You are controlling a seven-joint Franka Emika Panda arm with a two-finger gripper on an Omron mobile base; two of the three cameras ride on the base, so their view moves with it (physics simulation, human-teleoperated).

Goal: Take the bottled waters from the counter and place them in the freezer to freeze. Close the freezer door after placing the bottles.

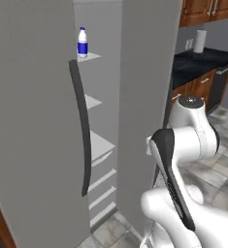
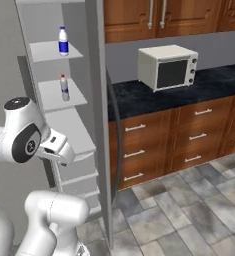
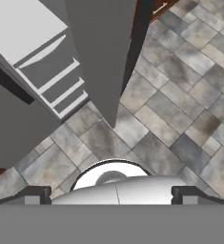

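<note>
The freezer door (image 1: 33, 121), a tall grey panel with a dark handle (image 1: 81, 131), stands open at the right. Inside the freezer (image 2: 59, 95), the white bottled water with the blue label (image 1: 82, 42) (image 2: 63, 41) stands upright on the top shelf. The clear bottle with the red cap (image 2: 64, 87) stands one shelf below. My gripper (image 3: 111, 195) is open and holds nothing; its fingertips (image 3: 35, 195) sit wide apart. It points down at the tiled floor in front of the lower freezer shelves (image 3: 51, 76). My hand (image 2: 56, 146) hangs below both bottles.
The freezer's open door stands just right of the opening. Further right is the black counter (image 2: 189, 87) with a cream toaster oven (image 2: 168, 66) and a paper towel roll (image 1: 199, 41). Grey floor tiles (image 3: 180, 105) lie open below.
</note>
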